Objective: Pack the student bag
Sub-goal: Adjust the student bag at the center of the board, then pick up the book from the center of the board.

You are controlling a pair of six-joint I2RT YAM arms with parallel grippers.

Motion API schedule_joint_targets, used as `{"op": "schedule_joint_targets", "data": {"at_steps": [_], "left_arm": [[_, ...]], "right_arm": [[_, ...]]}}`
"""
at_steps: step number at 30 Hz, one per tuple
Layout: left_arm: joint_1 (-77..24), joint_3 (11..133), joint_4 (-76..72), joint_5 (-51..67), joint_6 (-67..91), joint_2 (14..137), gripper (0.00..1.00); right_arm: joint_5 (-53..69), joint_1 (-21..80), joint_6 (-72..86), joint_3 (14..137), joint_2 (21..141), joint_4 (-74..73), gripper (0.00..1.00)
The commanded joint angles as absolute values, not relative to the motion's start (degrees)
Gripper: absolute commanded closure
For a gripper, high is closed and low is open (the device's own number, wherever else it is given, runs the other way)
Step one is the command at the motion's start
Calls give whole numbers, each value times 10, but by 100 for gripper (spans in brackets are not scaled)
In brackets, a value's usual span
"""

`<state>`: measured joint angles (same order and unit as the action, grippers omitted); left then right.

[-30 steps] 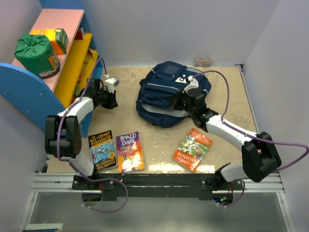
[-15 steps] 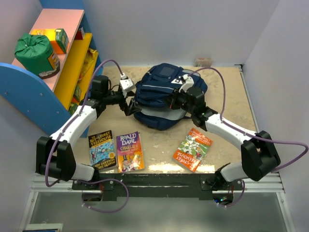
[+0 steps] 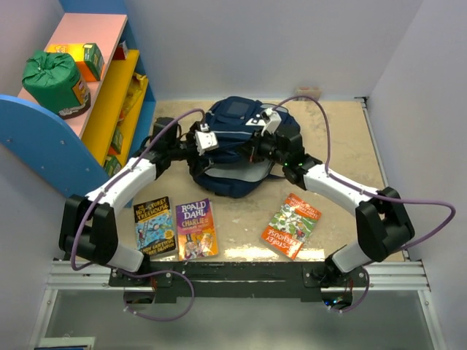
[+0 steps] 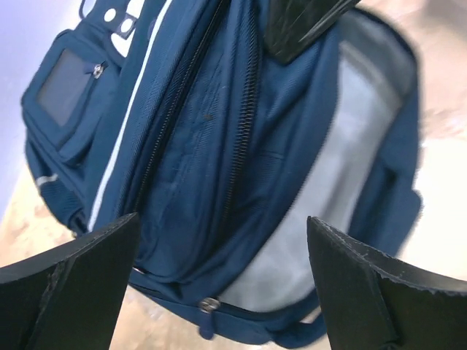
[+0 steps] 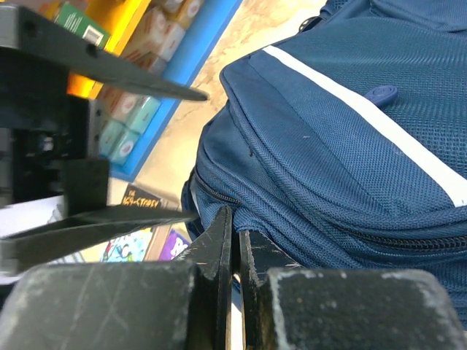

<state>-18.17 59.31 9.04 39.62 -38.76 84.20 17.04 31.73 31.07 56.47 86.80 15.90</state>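
The student bag (image 3: 232,162), navy with a grey stripe, sits humped at the middle of the table. My right gripper (image 3: 253,151) is shut on a fold of its fabric beside a zip; the pinch shows in the right wrist view, gripper (image 5: 235,219) on bag (image 5: 343,138). My left gripper (image 3: 216,148) hangs open just left of it, its fingers (image 5: 109,69) spread wide. In the left wrist view the left gripper (image 4: 222,219) faces the bag (image 4: 211,160), its zips and a pale lining panel, touching nothing. A zip pull (image 4: 209,305) lies low between the fingers.
Three books lie near the front edge: two side by side (image 3: 155,224) (image 3: 195,229) at the left, one (image 3: 292,225) at the right. A blue and yellow shelf (image 3: 109,95) with boxes and a green sack (image 3: 52,79) stands along the left side.
My left arm has swung from the shelf over to the bag and its gripper has opened wide. The right gripper, still shut, has drawn the bag leftward and bunched it up.
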Motion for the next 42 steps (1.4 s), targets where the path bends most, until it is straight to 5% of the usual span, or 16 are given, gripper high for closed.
{"op": "schedule_joint_targets", "data": {"at_steps": [1, 9, 12, 20, 26, 32, 34, 39, 42], "left_arm": [[-210, 557, 16, 292, -448, 825, 0], [-225, 504, -185, 122, -365, 830, 0], [-226, 541, -147, 47, -315, 856, 0], [-182, 782, 206, 297, -339, 1009, 0], [-206, 679, 56, 184, -349, 923, 0], [-205, 698, 64, -29, -243, 966, 0], [-187, 737, 138, 83, -251, 976, 0], [-221, 633, 9, 45, -291, 904, 0], [-221, 607, -23, 87, -308, 878, 14]], "right_arm": [[244, 335, 322, 619, 865, 226, 100], [287, 354, 294, 659, 896, 190, 100], [287, 355, 283, 657, 897, 184, 100], [280, 355, 249, 664, 900, 156, 100], [272, 356, 232, 660, 892, 152, 100], [265, 356, 238, 649, 892, 172, 100], [261, 356, 238, 645, 889, 178, 100], [265, 355, 231, 642, 890, 178, 100], [272, 353, 231, 644, 896, 182, 100]]}}
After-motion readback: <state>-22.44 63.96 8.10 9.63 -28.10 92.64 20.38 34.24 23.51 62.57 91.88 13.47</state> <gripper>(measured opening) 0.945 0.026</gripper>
